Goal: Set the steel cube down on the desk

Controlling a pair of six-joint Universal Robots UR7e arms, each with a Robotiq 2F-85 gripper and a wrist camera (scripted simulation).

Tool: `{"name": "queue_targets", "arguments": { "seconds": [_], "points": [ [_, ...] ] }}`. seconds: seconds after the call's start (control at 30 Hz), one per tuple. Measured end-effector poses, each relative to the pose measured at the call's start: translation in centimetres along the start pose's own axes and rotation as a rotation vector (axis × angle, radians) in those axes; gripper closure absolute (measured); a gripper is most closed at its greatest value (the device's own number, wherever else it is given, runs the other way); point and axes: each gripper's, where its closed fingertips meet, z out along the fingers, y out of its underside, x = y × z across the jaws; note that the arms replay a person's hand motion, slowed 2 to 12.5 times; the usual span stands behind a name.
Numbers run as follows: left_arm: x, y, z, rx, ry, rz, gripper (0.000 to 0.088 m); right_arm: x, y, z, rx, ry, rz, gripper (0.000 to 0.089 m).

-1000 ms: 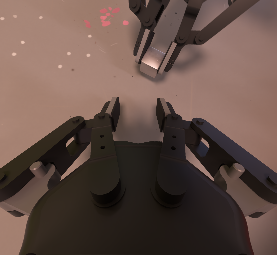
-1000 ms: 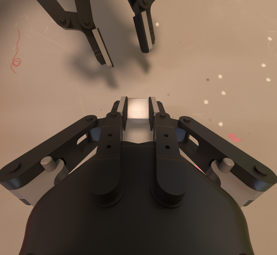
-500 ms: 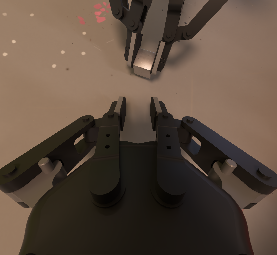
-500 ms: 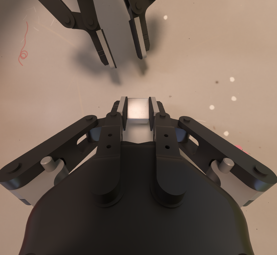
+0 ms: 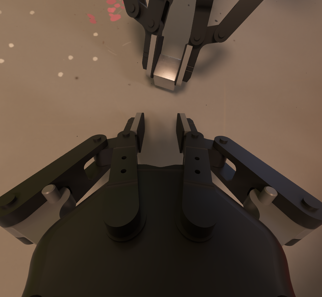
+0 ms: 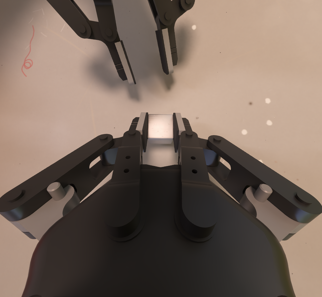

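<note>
beige desk [image 5: 52, 114], right tool [image 6: 160, 128] clamping steel cube [image 6: 160, 129] squarely, left tool [image 5: 160, 128] open, empty

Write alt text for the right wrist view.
The right gripper clamps a shiny steel cube just above the scuffed beige desk. Opposite, the left gripper hangs open and empty.

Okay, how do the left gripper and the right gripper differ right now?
The right gripper is shut on the steel cube; the left gripper is open and holds nothing. The right gripper's cube looks to be at or just above the desk, while the left gripper's fingertips cast shadows apart from them, so it hangs higher. Both are dark two-finger grippers, pointing at each other.
</note>
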Motion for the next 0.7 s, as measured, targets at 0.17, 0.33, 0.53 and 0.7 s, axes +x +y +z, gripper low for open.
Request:
{"name": "queue_targets", "arguments": {
  "seconds": [0.17,0.33,0.53,0.7],
  "points": [
    [0.11,0.22,0.12,-0.014,0.004,0.007,0.0526,-0.05,-0.14,0.00,0.006,0.003,-0.006,0.0643],
    [-0.10,0.48,0.22,-0.026,-0.011,0.014,0.0549,-0.10,-0.51,-0.05,0.018,0.008,-0.014,0.0643],
    [-0.09,0.43,0.27,-0.027,-0.008,0.006,0.0552,-0.36,-0.75,-0.05,0.010,0.012,-0.016,0.0643],
    [-0.08,0.44,0.28,-0.029,-0.007,0.007,0.0552,-0.46,-0.63,-0.07,-0.009,0.028,-0.024,0.0643]
  ]
}}
